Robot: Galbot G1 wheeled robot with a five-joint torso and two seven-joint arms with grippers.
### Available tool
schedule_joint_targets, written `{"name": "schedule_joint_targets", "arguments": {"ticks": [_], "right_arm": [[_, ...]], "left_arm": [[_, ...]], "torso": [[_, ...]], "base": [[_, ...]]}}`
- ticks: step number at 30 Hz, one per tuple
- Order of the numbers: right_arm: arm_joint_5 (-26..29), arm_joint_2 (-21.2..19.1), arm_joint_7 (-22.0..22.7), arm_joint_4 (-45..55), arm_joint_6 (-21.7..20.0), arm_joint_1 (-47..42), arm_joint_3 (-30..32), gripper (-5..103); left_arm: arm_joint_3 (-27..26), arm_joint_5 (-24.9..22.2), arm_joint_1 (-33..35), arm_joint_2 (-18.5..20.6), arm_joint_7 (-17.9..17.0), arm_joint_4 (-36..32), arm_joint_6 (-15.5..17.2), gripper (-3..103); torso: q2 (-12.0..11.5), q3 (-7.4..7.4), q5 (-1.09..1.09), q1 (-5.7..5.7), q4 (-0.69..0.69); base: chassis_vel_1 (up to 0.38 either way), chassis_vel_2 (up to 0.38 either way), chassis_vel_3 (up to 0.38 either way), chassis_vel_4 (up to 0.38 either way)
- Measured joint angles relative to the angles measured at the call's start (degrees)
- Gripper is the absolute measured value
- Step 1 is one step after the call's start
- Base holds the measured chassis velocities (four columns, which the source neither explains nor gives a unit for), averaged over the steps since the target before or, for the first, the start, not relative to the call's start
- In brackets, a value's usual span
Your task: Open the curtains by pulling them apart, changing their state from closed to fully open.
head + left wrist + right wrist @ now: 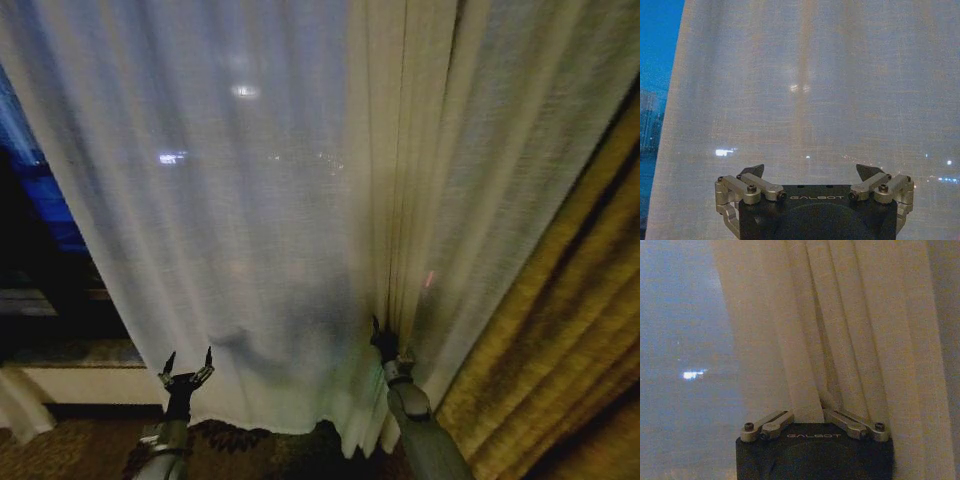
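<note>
My right gripper (383, 340) pinches bunched pleats of the sheer curtains (250, 200) at centre-right, beside the golden-brown drapes (560, 340); my left gripper (187, 374) hangs wide open, apart from the fabric. Mid-pull, I judge: next needs a steady rightward drag.

left claw (188, 366) spread wide; right claw (378, 335) pinched together, raised.

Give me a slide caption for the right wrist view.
Right gripper shut on a gathered pleat of the sheer curtains.
</note>
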Motion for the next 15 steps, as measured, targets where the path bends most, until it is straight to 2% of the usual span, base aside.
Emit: {"name": "schedule_joint_targets", "arguments": {"ticks": [5,9,15], "right_arm": [[0.55,0.04,0.03,-0.24,0.90,0.13,0.11,0],[0.62,0.17,0.00,-0.29,1.40,0.28,0.26,0],[-0.62,0.21,0.00,-0.61,1.61,0.37,0.24,0]], "left_arm": [[0.00,0.00,0.00,0.00,0.00,0.00,0.00,100],[0.02,0.00,0.00,-0.01,0.02,0.00,0.00,100],[0.02,0.01,0.01,-0.01,0.09,0.00,0.00,100]], "torso": [[0.00,0.01,-0.03,0.00,0.00],[-0.01,0.01,-0.01,0.01,-0.02],[-0.01,0.00,0.01,0.00,0.00]], "base": [[-0.356,-0.359,0.350,0.347],[-0.255,-0.221,0.237,0.210],[-0.055,-0.089,0.060,0.046]]}}
